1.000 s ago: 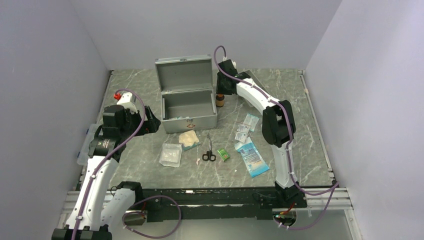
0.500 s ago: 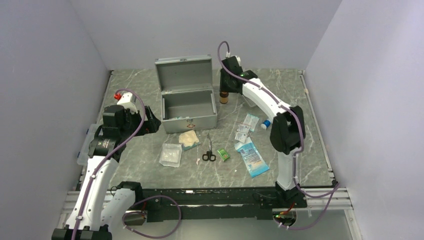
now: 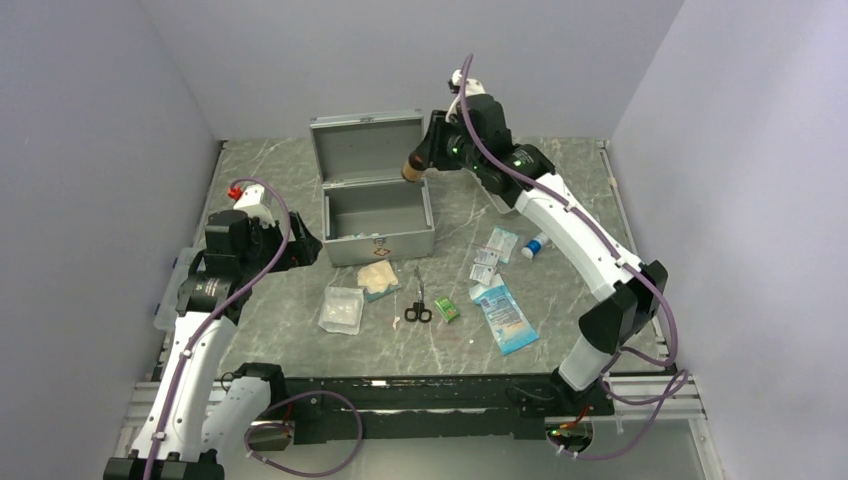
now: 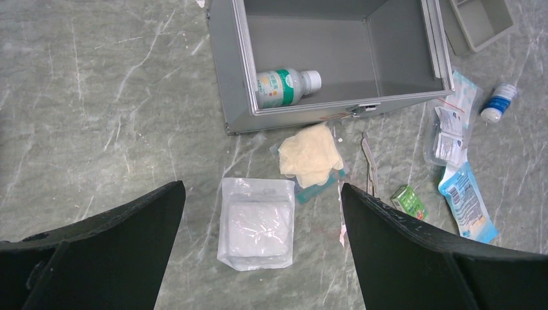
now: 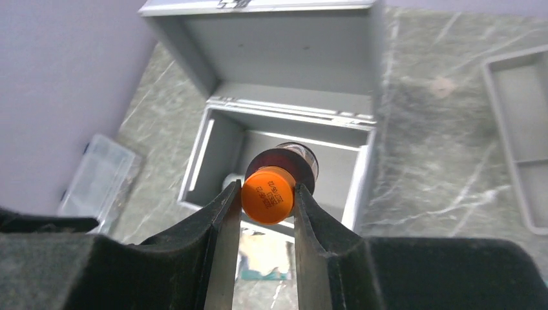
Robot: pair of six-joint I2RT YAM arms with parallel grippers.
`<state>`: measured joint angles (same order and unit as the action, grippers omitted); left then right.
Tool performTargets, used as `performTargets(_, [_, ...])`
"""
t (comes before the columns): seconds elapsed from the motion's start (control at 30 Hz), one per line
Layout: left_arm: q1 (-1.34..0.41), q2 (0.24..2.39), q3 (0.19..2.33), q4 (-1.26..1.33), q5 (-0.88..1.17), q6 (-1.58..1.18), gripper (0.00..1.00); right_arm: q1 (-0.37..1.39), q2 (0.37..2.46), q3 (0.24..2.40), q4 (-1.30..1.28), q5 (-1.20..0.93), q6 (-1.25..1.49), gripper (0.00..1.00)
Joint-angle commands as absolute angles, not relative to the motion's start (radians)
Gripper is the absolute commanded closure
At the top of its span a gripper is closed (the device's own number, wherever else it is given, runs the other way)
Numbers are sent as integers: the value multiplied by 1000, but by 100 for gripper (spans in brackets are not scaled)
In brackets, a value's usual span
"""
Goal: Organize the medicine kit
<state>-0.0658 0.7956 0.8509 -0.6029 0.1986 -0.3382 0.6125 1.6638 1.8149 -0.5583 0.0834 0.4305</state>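
Presently: kit (image 3: 378, 205), grey metal, at the far middle of the table (image 3: 300, 170), lid hinged back and upright.

Contents: one white bottle (image 4: 284, 86), green label, lying on its side at the front left corner.

Right gripper (image 5: 266, 190): jaws closed narrowly on an amber bottle (image 5: 284, 161), orange cap, held in the air above the kit's right side.

Left gripper (image 4: 262, 188): jaws spread wide, holding nothing, over the table left of the kit.

Loose before the kit: gauze packet (image 4: 255, 223), gloves (image 4: 313, 155), scissors (image 3: 417, 300), green box (image 3: 446, 309).

Loose to the right: sachets (image 3: 485, 265), blue pouch (image 3: 505, 317), vial (image 3: 533, 246).

Grey tray (image 5: 520, 129) right of the kit. Clear box (image 3: 170, 290) at the table's left edge.
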Motion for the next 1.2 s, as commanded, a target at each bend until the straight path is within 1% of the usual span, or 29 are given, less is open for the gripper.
performTargets(0.0, [-60, 778, 863, -577, 210, -350, 1, 632, 1687, 1777, -420, -58, 497, 100])
performTargets(0.13, [-60, 775, 864, -577, 210, -349, 1, 643, 1719, 1712, -276, -163, 601, 100])
performTargets(0.27, [-60, 767, 863, -580, 203, -349, 1, 647, 1768, 1646, -132, -210, 694, 100])
performTargets(0.43, [-60, 763, 862, -580, 202, -348, 1, 652, 1876, 1652, -23, -263, 791, 100])
performTargets(0.63, [-60, 758, 860, -578, 206, -349, 1, 655, 1971, 1664, 42, -264, 874, 100])
performTargets(1.0, [-60, 761, 860, -577, 213, -350, 1, 668, 2087, 1586, 215, -284, 1052, 100])
performTargets(1.17, [-60, 761, 861, -577, 212, -350, 1, 675, 2135, 1593, 215, -261, 1095, 100])
